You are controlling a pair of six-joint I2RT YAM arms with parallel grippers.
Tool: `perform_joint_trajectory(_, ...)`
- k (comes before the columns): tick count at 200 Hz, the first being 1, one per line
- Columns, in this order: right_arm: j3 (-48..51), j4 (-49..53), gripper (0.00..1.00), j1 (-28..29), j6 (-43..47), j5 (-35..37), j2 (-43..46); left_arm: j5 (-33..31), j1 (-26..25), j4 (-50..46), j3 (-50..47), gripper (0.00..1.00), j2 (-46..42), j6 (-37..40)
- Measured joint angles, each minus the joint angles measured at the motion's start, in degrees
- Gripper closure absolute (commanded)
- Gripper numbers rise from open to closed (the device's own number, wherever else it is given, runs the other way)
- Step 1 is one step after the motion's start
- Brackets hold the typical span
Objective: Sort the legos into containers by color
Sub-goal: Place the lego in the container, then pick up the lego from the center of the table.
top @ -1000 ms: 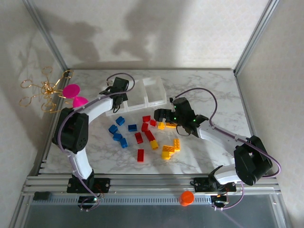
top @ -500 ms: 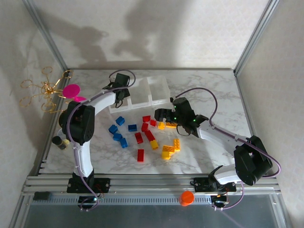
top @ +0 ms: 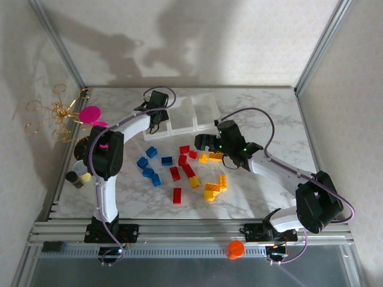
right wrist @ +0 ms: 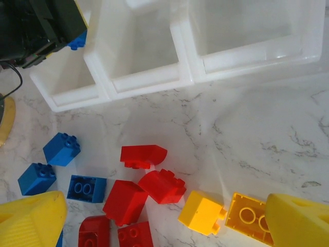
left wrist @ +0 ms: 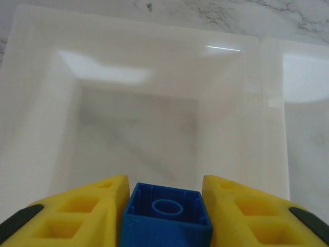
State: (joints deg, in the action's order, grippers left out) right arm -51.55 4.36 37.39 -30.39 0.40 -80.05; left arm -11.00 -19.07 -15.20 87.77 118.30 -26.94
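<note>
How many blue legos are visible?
6. Five blue legos lie on the table, left of the red legos; one is in the left gripper's jaws above the tray. Others may be hidden.

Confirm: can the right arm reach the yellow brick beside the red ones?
Likely yes: the right arm hangs over the yellow brick, jaws open, nothing covering it, though a red brick sits close.

Sorting under way: a white translucent tray (top: 192,112) of three square compartments, joined in a row, sits slightly askew at the back of the marble counter (top: 137,200). One blue brick (left wrist: 165,216) is pinched between the yellow fingers (left wrist: 90,206) of the left gripper (left wrist: 164,188) above the leftmost compartment. In front of the tray lie loose blue bricks (top: 149,166), red bricks (top: 182,162) and yellow bricks (top: 213,186).
</note>
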Motion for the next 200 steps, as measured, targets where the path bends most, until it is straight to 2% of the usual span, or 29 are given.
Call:
perform_joint_trajectory(42, -1.79, 1.99, 0.01, 0.0, 1.22, 0.31, 0.13, -0.13, -0.11, -1.55, -0.02, 0.51, -1.05, 0.39)
perform_joint_trajectory(65, -1.79, 3.89, 0.01, 0.0, 1.25, 0.35, 0.59, -0.17, -0.68, -1.97, -1.9, 0.48, -4.72, 0.37)
perform_joint_trajectory(127, 2.1, 4.92, 0.01, 1.49, 0.28, -2.16, 3.56, -0.59, -6.08, -1.42, -17.97, 0.43, -24.26, -0.79)
perform_joint_trajectory(200, 9.01, 0.11, 0.01, 8.92, -1.07, -2.29, 2.93, -1.01, -12.41, -3.5, -33.42, 0.33, -34.12, -5.79)
